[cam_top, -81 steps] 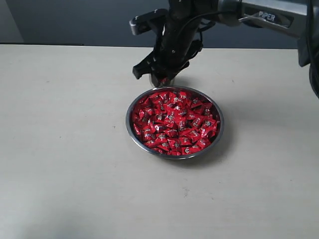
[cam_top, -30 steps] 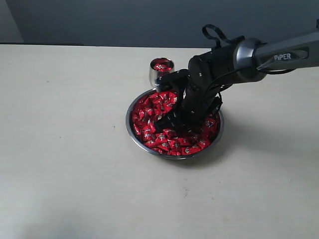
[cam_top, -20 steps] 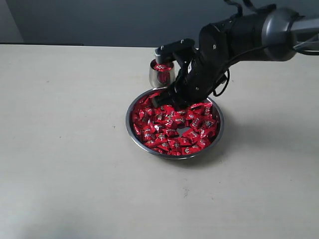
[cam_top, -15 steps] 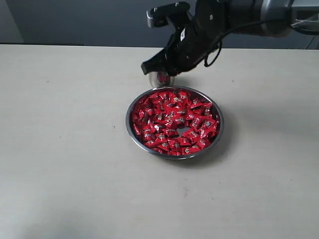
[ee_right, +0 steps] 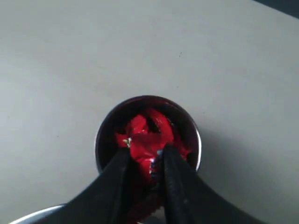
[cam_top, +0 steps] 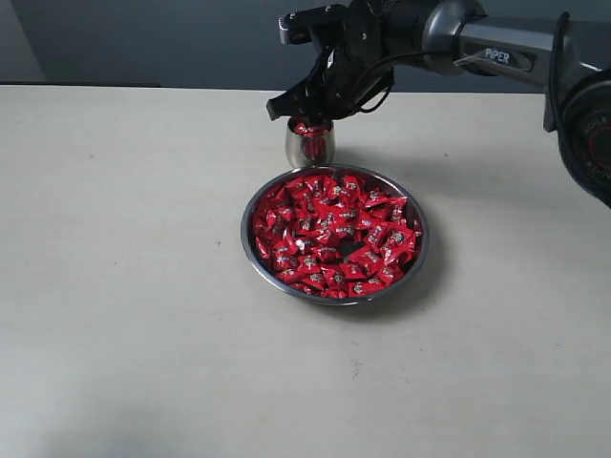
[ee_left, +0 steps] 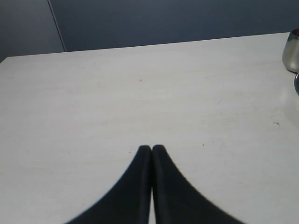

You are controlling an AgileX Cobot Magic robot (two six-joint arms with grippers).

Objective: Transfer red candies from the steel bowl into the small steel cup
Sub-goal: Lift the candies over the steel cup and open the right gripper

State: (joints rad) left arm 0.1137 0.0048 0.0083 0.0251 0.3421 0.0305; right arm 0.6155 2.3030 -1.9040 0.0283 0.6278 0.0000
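The steel bowl (cam_top: 250,250), heaped with red candies (cam_top: 334,234), sits mid-table. Just behind it stands the small steel cup (cam_top: 309,145), which has red candies (ee_right: 156,119) inside. My right gripper (cam_top: 307,118) hangs right over the cup's mouth. In the right wrist view its fingers (ee_right: 122,163) are shut on a red candy (ee_right: 142,142), held above the cup (ee_right: 100,135). My left gripper (ee_left: 152,148) is shut and empty over bare table, well away from the cup (ee_left: 291,46).
The pale table (cam_top: 124,286) stretches wide around the bowl, with a dark wall behind its far edge. A sliver of the bowl's rim (ee_right: 42,213) shows beside the cup in the right wrist view.
My right gripper rose out of the bowl with a candy and moved back over the cup. A small gap shows in the candy pile. The left gripper was already shut and has not moved.
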